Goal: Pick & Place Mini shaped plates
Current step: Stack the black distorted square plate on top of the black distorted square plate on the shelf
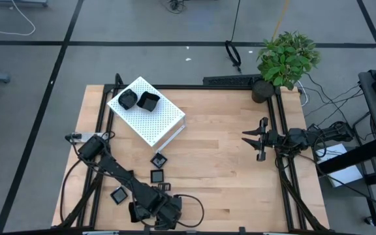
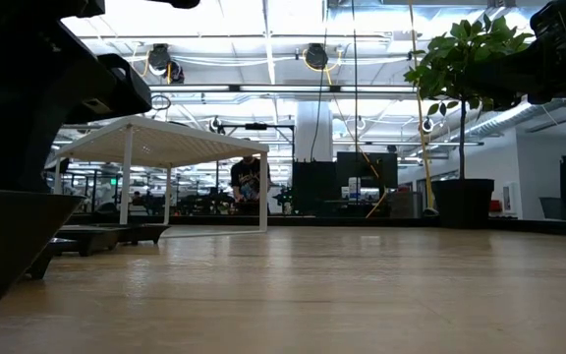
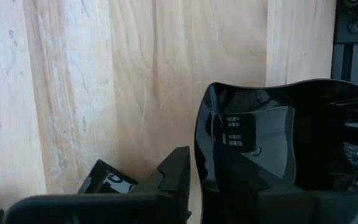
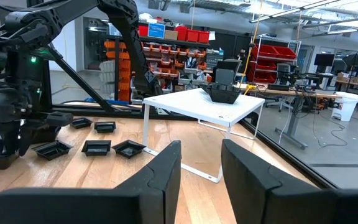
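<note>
In the high view the left gripper (image 1: 156, 210) sits at the bottom edge of the frame, folded under its own arm, so its fingers and anything between them are hidden there. The left wrist view fills that gap: a glossy black plate (image 3: 278, 146) with a raised, wavy rim lies upright on bare wood, its rim between the two dark fingers. Its lower part is cut off by the frame, so whether the jaws are clamped on it cannot be told. A corner of a second plate (image 3: 107, 180) peeks out at lower left.

The low view shows a dark bulk at far left and the box (image 2: 155, 138) seen edge-on; no plates are legible on top.

From above, the box (image 1: 158, 121) lies upper left with two plates (image 1: 139, 100) on it, and three more plates (image 1: 157, 167) lie on the table (image 1: 227, 176) between box and left gripper.

The right gripper (image 1: 256, 138) hangs at centre right, well apart from them, jaws spread and empty; its wrist view shows fingers (image 4: 160, 174) parted.
</note>
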`<move>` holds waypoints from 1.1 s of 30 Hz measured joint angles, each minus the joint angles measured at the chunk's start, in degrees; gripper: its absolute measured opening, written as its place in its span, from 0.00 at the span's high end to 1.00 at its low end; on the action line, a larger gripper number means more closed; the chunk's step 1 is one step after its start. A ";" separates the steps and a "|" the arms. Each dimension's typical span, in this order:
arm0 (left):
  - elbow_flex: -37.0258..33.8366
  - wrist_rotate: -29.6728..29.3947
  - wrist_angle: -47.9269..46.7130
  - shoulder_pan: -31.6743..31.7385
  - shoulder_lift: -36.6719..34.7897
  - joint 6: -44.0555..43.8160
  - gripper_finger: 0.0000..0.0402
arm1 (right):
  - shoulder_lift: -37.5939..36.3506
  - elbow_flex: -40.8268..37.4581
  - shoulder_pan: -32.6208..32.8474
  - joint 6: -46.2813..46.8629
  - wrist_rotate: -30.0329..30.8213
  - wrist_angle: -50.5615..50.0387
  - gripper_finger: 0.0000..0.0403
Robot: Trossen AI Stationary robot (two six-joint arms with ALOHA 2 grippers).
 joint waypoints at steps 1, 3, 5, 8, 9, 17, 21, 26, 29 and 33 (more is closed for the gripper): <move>0.00 0.01 -0.04 0.00 0.00 -0.01 0.84 | 0.00 0.00 0.00 -0.02 0.00 0.00 0.75; 0.00 0.02 -0.10 0.00 0.00 0.04 0.91 | 0.00 0.00 -0.01 -0.01 0.00 0.00 0.75; 0.00 0.07 0.02 0.00 -0.02 0.24 0.97 | 0.00 0.00 0.00 -0.02 0.00 0.00 0.75; 0.00 0.04 0.07 0.00 -0.04 0.77 0.98 | 0.00 0.00 -0.01 0.00 0.00 0.00 0.75; 0.00 -0.08 0.07 0.00 -0.04 1.15 0.99 | -0.02 0.00 -0.01 0.00 0.00 0.00 0.75; -0.01 -9.93 -5.50 -0.12 -6.16 0.18 0.99 | 0.00 0.00 -0.02 0.00 0.00 0.00 0.75; -0.04 -17.22 -9.42 0.15 -12.41 -1.73 0.99 | -0.01 0.00 -0.01 -0.02 0.00 0.00 0.75; -0.04 -27.31 -13.81 1.79 -21.53 -1.10 0.99 | -0.01 0.00 -0.02 -0.01 0.00 0.00 0.75; -0.04 -33.63 -15.86 4.55 -27.85 -0.20 0.99 | 0.00 0.00 -0.01 -0.01 0.00 -0.02 0.75; -0.04 -38.57 -20.94 11.61 -36.17 1.40 0.99 | -0.02 0.00 -0.01 -0.02 0.00 0.00 0.75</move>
